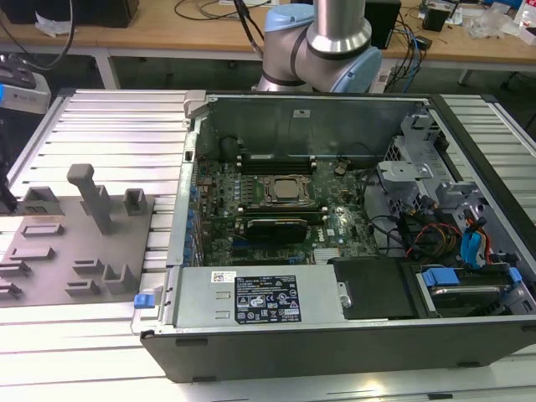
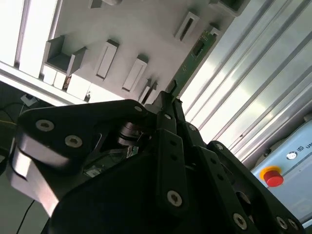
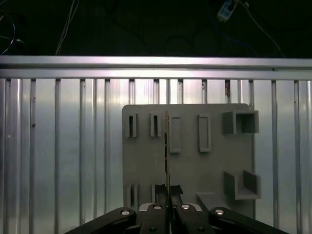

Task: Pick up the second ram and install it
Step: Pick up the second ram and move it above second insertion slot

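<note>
While the ram stood edge-on over the grey tray, the gripper was clamped on the middle of it, fingers against both flat faces, probably to leave its long edges clear for seating.

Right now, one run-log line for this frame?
gripper: shut on second ram | ram: edge-on, over grey fixture plate | install: not done

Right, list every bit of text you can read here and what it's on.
Label on the power supply: print too small to read.
White sticker on the case back wall: too blurred.
Grey box with red button: letters cut off, only "UN" readable.
Memory stick in the shut pincer: no legible print.
</note>
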Controlling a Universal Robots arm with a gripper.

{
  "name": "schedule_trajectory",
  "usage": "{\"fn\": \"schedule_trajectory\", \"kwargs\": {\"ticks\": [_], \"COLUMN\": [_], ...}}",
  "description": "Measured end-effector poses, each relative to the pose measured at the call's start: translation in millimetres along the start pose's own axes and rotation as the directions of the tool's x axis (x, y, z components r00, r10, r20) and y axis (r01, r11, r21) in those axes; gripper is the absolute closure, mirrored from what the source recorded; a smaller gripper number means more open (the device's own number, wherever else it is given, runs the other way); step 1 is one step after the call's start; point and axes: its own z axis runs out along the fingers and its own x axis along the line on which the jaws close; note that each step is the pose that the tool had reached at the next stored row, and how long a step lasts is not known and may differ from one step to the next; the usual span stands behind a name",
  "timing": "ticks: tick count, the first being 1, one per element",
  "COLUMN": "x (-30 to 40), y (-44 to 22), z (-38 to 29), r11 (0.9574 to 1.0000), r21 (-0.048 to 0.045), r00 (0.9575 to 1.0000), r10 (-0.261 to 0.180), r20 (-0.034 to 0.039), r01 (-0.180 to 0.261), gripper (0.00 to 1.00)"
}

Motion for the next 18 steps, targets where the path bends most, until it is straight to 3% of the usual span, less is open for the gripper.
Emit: {"fn": "schedule_trajectory", "kwargs": {"ticks": [8,18], "x": [-0.8,-2.3], "y": [0.5,1.6], "z": [-12.1,-37.9], "r11": [1.0000,1.0000], "r21": [-0.0001,-0.0006], "r00": [1.0000,1.0000], "r10": [0.000,0.000], "r20": [0.0000,0.0000], "r01": [0.000,0.000], "gripper": [0.87,0.87]}}
